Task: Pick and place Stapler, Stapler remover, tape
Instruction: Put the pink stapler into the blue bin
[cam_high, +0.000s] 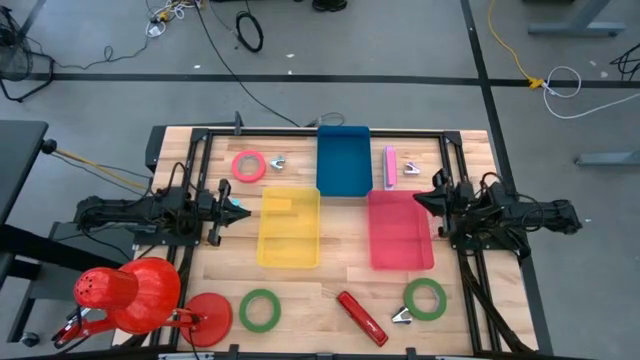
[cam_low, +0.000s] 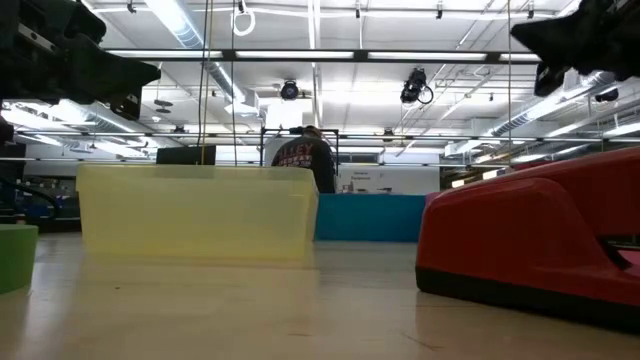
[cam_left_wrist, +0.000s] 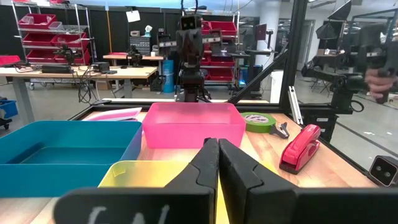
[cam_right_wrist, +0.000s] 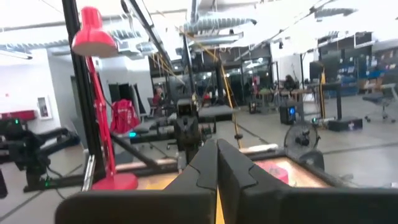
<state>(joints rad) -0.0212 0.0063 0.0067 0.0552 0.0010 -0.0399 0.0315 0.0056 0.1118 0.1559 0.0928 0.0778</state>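
A red stapler lies near the table's front edge, a silver staple remover and a green tape roll to its right. A second green tape roll lies at the front left. At the back lie a red tape roll, two more removers and a pink stapler. My left gripper hovers shut at the yellow tray's left side. My right gripper hovers shut over the pink tray's right rim. Both hold nothing.
Three trays sit mid-table: yellow, blue behind it, pink on the right. A red desk lamp stands at the front left corner. A black frame runs around the table. A person stands in the room beyond.
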